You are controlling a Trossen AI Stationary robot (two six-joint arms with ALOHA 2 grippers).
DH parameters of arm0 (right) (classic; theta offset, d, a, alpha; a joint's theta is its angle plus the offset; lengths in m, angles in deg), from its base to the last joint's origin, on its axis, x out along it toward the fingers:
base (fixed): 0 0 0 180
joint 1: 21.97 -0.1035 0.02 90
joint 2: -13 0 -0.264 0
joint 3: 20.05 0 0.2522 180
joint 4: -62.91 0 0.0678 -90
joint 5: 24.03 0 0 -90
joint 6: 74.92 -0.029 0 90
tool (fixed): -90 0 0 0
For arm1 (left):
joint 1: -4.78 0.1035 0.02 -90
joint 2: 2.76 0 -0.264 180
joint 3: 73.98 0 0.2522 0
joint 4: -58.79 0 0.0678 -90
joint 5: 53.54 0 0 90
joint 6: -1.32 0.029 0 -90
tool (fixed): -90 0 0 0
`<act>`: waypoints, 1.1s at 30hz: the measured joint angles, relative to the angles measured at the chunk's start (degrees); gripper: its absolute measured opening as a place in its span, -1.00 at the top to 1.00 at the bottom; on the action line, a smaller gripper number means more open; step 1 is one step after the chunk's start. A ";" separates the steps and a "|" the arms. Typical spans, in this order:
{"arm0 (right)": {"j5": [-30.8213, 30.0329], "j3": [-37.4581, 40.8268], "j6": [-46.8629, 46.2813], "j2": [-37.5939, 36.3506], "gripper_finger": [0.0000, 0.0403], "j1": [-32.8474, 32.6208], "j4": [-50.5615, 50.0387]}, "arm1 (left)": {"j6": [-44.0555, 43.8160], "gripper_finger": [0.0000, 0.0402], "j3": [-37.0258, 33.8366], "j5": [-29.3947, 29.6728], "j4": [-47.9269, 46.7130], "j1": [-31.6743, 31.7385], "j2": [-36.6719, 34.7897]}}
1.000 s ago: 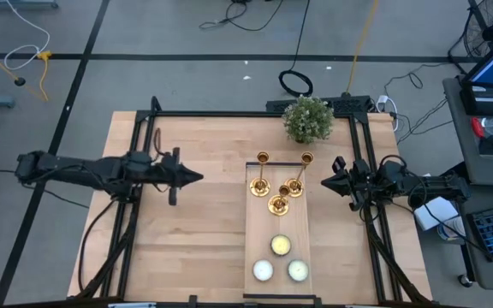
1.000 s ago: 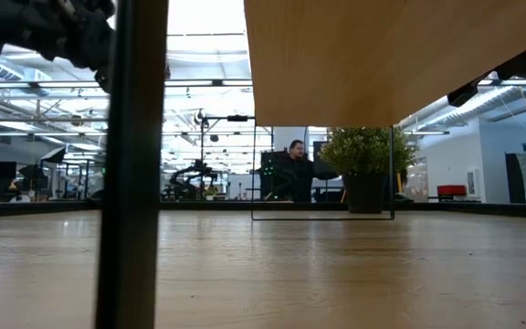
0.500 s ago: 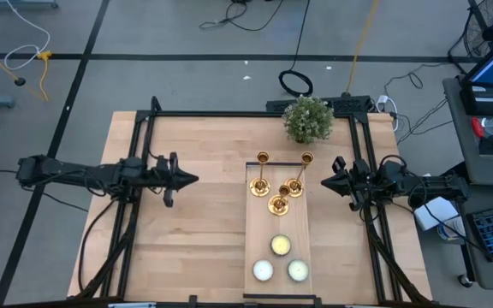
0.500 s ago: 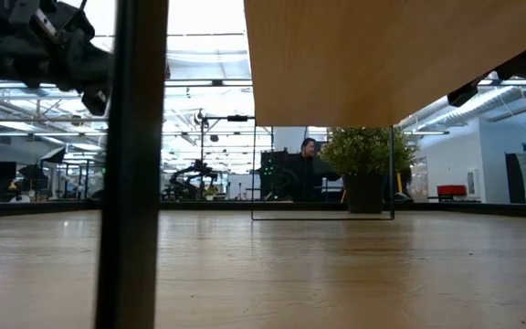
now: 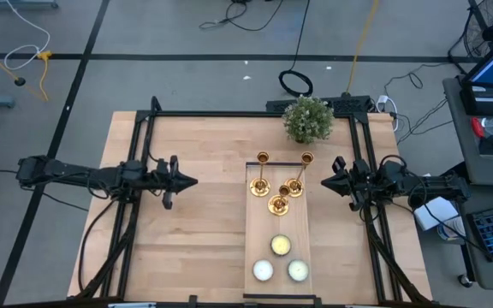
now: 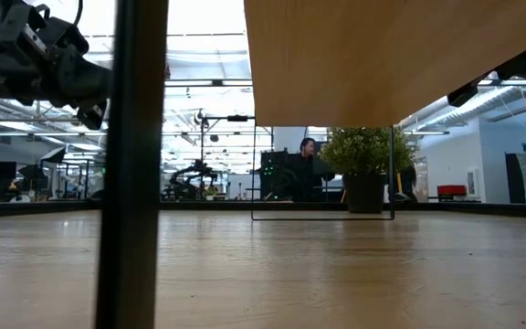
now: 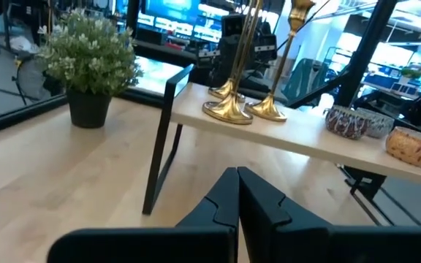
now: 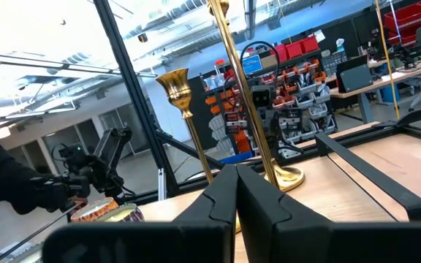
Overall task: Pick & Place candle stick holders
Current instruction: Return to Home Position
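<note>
Left gripper (image 5: 191, 180) drawn back leftward, closed, empty; right gripper (image 5: 325, 181) closed, empty. 3 candle stick holders (image 5: 278, 204) on shelf (image 5: 259, 233); task appears done.

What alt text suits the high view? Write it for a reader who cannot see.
Three slim shiny gold candlesticks stand on a pale wooden shelf, at its end nearer a small green potted plant, with three round pale candles at the other end. The left gripper and right gripper hover shut and empty on either side of it.
</note>
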 joint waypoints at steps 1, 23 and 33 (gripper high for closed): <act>0.00 -0.01 0.00 0.00 0.98 0.00 0.00 | 0.07 0.98 0.00 0.00 0.02 0.00 0.00; 0.00 0.00 0.00 0.02 0.98 -0.01 0.00 | 1.85 0.98 0.04 1.53 -5.38 -0.02 -4.44; 0.00 -0.02 0.00 0.02 0.98 -0.01 0.00 | 6.50 0.99 0.11 1.55 -8.30 0.00 -14.99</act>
